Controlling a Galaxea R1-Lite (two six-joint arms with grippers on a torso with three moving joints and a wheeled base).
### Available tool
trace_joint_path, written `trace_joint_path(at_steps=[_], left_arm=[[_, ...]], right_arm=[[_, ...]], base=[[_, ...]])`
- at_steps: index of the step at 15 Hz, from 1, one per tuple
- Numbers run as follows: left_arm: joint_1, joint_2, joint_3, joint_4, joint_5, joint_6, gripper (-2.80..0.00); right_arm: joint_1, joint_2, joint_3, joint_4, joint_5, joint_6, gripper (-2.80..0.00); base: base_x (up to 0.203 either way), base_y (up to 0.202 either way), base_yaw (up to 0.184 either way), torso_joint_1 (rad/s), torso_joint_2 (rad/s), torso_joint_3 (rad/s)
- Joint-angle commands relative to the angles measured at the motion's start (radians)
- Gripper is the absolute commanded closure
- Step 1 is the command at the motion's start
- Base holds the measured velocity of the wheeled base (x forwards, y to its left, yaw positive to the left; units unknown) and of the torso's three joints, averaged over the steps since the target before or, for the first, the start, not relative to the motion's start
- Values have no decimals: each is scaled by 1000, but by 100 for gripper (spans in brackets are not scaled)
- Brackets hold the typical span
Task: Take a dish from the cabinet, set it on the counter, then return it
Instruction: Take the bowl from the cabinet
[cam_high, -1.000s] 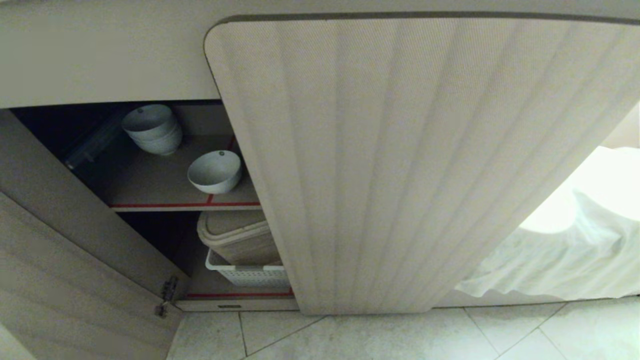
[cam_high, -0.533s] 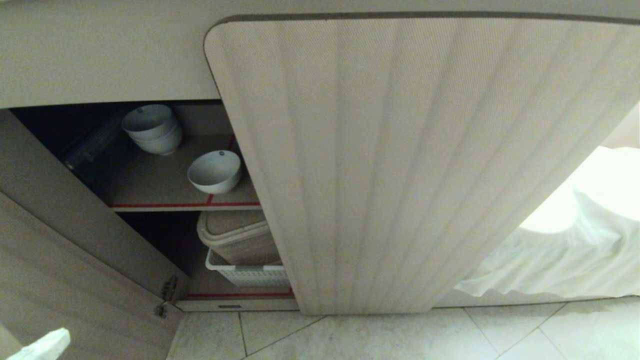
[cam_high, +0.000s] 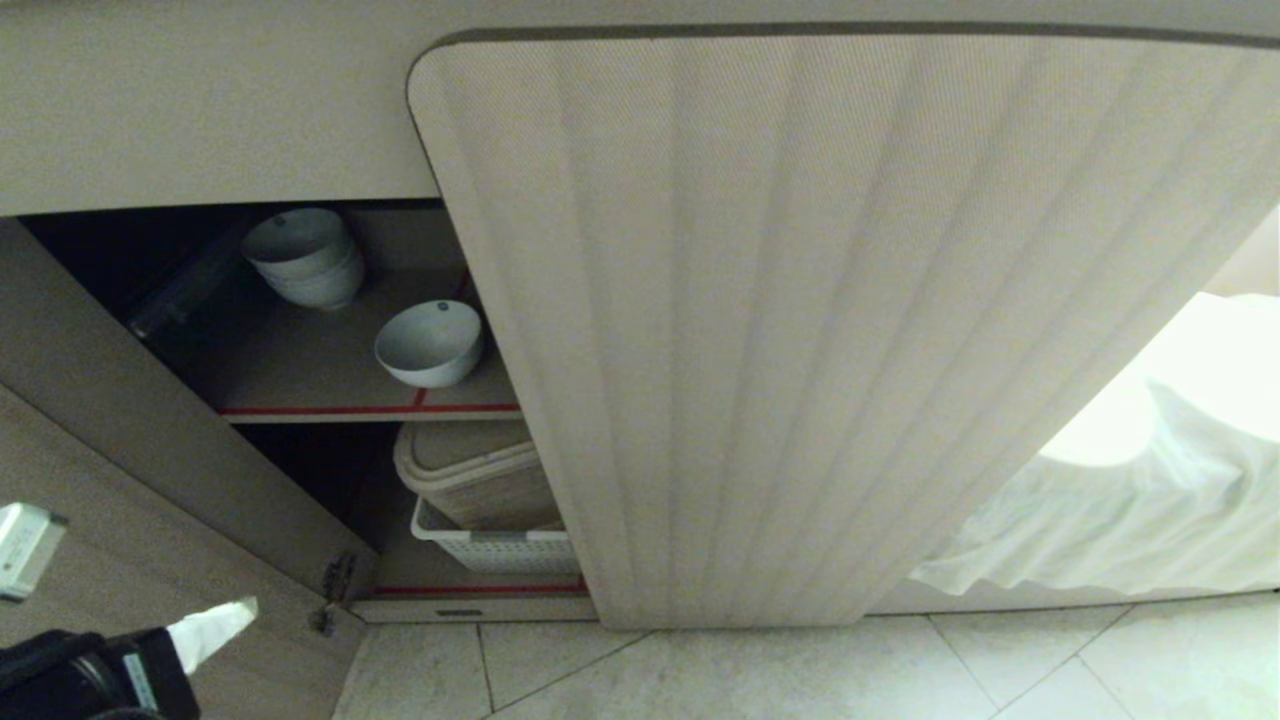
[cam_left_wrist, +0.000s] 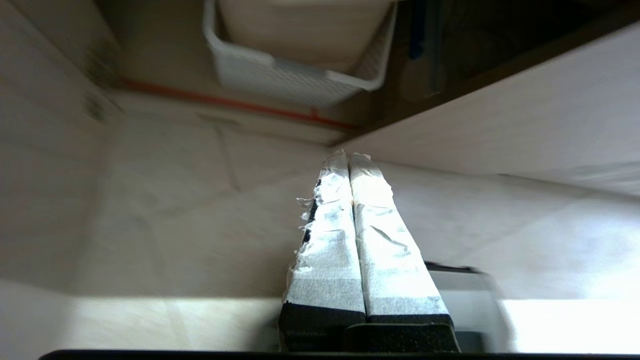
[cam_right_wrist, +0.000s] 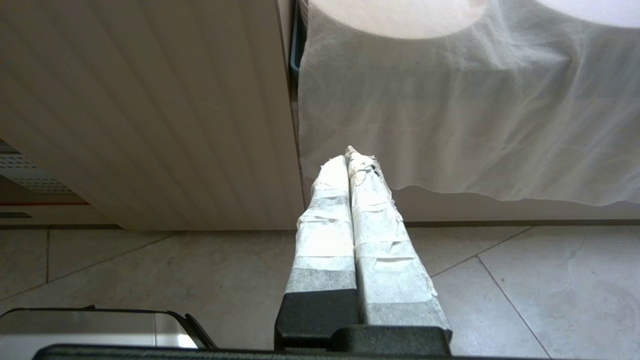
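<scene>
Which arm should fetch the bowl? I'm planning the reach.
Left, probably. The left gripper sits beside the open cabinet side where the white bowl rests on the upper shelf. The right gripper faces the closed door and white cloth.

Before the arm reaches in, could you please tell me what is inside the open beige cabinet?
Upper shelf: a single white ceramic bowl near the front and stacked white bowls behind. Below: a beige lidded bin in a white perforated basket. The closed ribbed door hides the rest.

Home kitchen: bowl-stocked cabinet, tiled floor.
</scene>
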Motion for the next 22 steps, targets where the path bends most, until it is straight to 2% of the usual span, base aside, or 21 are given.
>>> trace_joint_path(at_steps=[1,7,11,13,16,20,22], left_arm=[[-31,183,-16,-47,0,-85,0],[-43,417,-201,-83,16,-250,0],[-43,550,-326,-85,126,-308,0],[-41,573,-340,-94,129,-355,0],[-44,604,-327,-230,124,-442,0],[-44,610,-251,-455,120,-452,0],[-48,610,-205,-530,119,-452,0]], right_arm=[[1,0,0,0,0,0,0],[1,0,0,0,0,0,0],[1,0,0,0,0,0,0],[0,0,0,0,0,0,0],[1,0,0,0,0,0,0],[1,0,0,0,0,0,0],[-1,0,0,0,0,0,0]], base=[[0,0,0,0,0,0],[0,0,0,0,0,0],[0,0,0,0,0,0],[0,0,0,0,0,0],[0,0,0,0,0,0],[0,0,0,0,0,0],[0,0,0,0,0,0]])
